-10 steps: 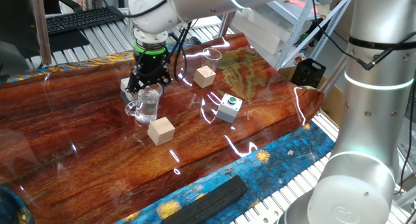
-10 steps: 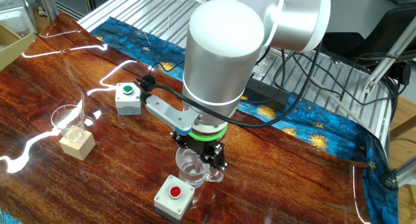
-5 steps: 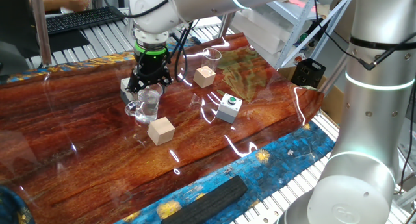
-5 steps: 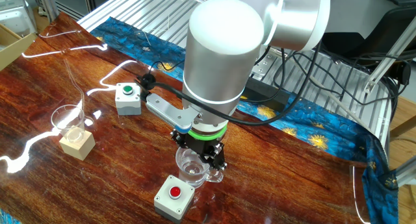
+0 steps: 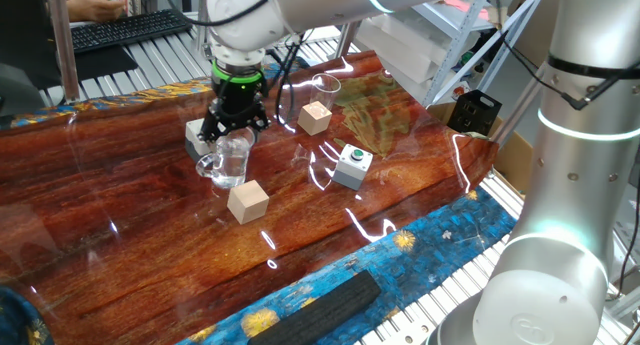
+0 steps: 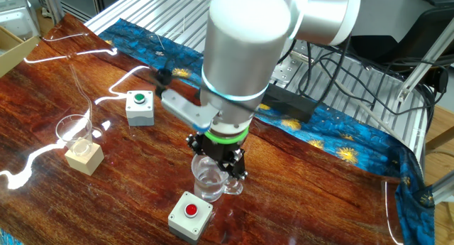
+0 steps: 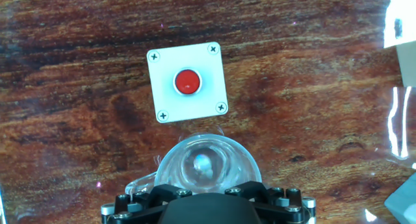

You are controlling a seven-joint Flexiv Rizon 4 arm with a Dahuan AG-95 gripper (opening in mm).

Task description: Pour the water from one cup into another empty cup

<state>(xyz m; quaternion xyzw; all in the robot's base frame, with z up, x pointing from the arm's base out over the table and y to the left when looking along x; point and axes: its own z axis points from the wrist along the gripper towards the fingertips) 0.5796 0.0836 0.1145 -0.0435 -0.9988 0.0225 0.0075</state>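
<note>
The clear glass mug (image 5: 229, 156) with a side handle hangs in my gripper (image 5: 236, 125), which is shut on its rim from above. It looks just off the wooden table (image 5: 150, 235). In the other fixed view the mug (image 6: 210, 180) sits under the gripper (image 6: 217, 160). The hand view looks down into the mug (image 7: 207, 164) from the gripper (image 7: 208, 197); a glint shows at its bottom, but I cannot make out the water clearly. The smaller clear cup (image 5: 325, 85) stands at the far side, and it also shows in the other fixed view (image 6: 74, 129).
A grey box with a red button (image 7: 187, 82) lies right by the mug (image 6: 190, 214). A green-button box (image 5: 352, 165) and two wooden cubes (image 5: 248, 200) (image 5: 315, 117) stand nearby. One cube (image 6: 84, 157) touches the small cup. A blue cloth (image 5: 400, 255) edges the table.
The gripper and the mug have risen a little and the arm's wrist has shifted; nothing else on the wooden table moved.
</note>
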